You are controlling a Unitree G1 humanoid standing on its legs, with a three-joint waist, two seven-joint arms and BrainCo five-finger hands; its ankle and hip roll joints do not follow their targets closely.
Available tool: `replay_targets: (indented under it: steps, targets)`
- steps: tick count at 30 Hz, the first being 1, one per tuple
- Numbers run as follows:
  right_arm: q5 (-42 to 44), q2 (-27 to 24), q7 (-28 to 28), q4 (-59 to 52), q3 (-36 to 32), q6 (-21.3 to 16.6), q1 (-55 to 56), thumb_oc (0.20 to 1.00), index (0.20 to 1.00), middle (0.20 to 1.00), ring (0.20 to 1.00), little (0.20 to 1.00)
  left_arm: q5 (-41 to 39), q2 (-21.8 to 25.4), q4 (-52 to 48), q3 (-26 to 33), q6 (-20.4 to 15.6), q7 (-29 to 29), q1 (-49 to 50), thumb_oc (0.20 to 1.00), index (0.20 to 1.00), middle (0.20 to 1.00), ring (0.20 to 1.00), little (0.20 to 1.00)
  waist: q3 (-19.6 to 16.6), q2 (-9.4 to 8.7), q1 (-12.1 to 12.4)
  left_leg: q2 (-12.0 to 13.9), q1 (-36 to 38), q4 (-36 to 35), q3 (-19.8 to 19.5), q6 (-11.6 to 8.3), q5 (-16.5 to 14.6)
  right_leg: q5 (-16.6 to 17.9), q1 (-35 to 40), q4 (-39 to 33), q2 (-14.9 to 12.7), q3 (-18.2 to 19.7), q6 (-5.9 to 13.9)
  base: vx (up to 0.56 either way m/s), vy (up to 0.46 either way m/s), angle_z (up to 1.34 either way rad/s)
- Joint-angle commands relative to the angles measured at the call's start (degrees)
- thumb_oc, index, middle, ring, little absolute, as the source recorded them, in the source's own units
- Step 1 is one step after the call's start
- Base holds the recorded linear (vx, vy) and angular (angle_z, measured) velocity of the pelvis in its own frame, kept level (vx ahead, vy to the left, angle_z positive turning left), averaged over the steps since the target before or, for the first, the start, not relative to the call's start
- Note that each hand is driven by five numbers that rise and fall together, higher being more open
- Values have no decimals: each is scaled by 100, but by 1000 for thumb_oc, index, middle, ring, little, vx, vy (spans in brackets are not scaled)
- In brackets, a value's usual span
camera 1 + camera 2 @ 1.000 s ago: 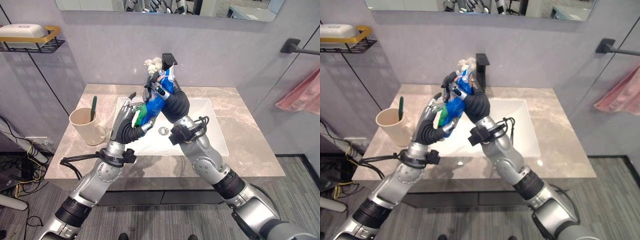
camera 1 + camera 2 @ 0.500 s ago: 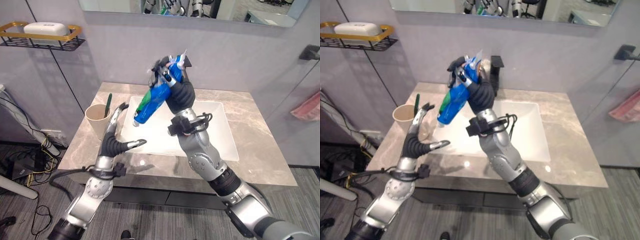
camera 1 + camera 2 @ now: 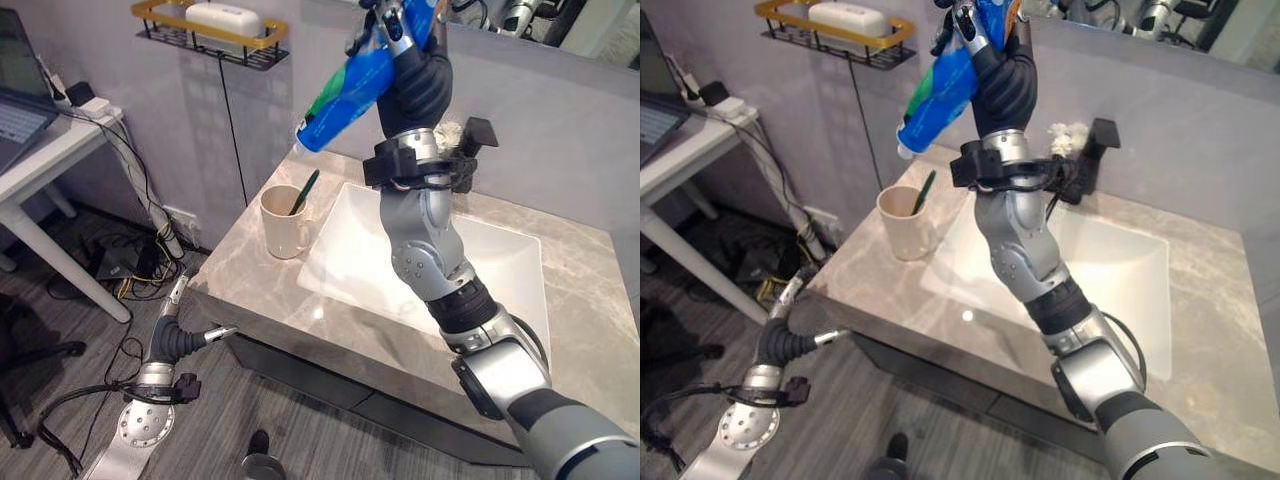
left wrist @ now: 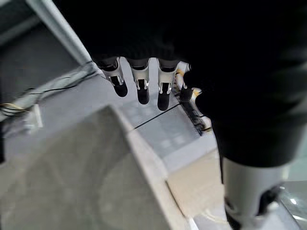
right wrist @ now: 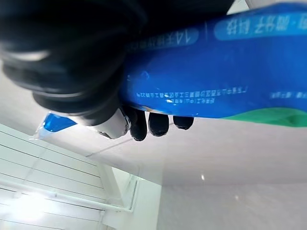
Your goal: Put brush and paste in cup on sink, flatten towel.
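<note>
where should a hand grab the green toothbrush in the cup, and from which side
Best guess: pinch the green toothbrush by the upper handle sticking out above the cup, coming from above. The lower end sits inside the cup, and the handle leans over the rim toward the sink, so it is the free part. The right hand is shut on the toothpaste tube.

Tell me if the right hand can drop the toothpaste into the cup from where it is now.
Not yet, the tube isn't over the cup. The right hand holds the toothpaste tube high, cap end tilted down toward the cup. Nothing lies between them, and only a toothbrush stands inside.
</note>
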Motion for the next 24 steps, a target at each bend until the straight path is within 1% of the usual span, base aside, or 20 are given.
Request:
replay_targets:
  steps: [1,5,9,17,22,24]
  targets:
    - [-223,-331,11,29,-175,-276,-896,200,200,200,200,200,-37,537,-193,-152,-140,-230,-67,1000,1000,1000,1000,1000,140,-234,269,-471,-85,8,16,360,-151,126,496,115,-177,87,254,-23,14,34]
    - [-214,-418,-27,279,-249,-288,-645,200,200,200,200,200,-8,510,62,-345,-94,-339,-138,1000,1000,1000,1000,1000,240,-244,410,-511,-259,8,-119,373,-105,129,435,144,-179,-19,267,-23,16,18]
    - [-117,-594,62,442,-257,-223,-567,200,200,200,200,200,-5,515,186,-480,-81,-514,-91,1000,1000,1000,1000,1000,282,-233,449,-542,-321,8,-165,393,-94,158,381,168,-196,-44,287,-1,26,12]
    - [-180,-756,196,468,-73,-95,-521,200,200,200,200,200,66,375,364,-605,-10,-579,-104,1000,1000,1000,1000,1000,302,-173,395,-569,-292,8,-127,438,-126,148,332,233,-243,-6,290,7,17,0]
    - [-88,-724,262,505,-51,-92,-503,200,200,200,200,200,84,344,372,-636,-3,-582,-136,1000,1000,1000,1000,1000,300,-162,375,-574,-297,8,-123,441,-126,151,316,235,-253,10,292,0,0,0]
    - [57,-606,388,471,124,11,-409,200,200,200,200,200,157,290,459,-736,82,-609,-201,1000,1000,1000,1000,1000,327,-169,297,-576,-284,8,-93,451,-139,140,291,251,-275,53,280,-1,14,-2]
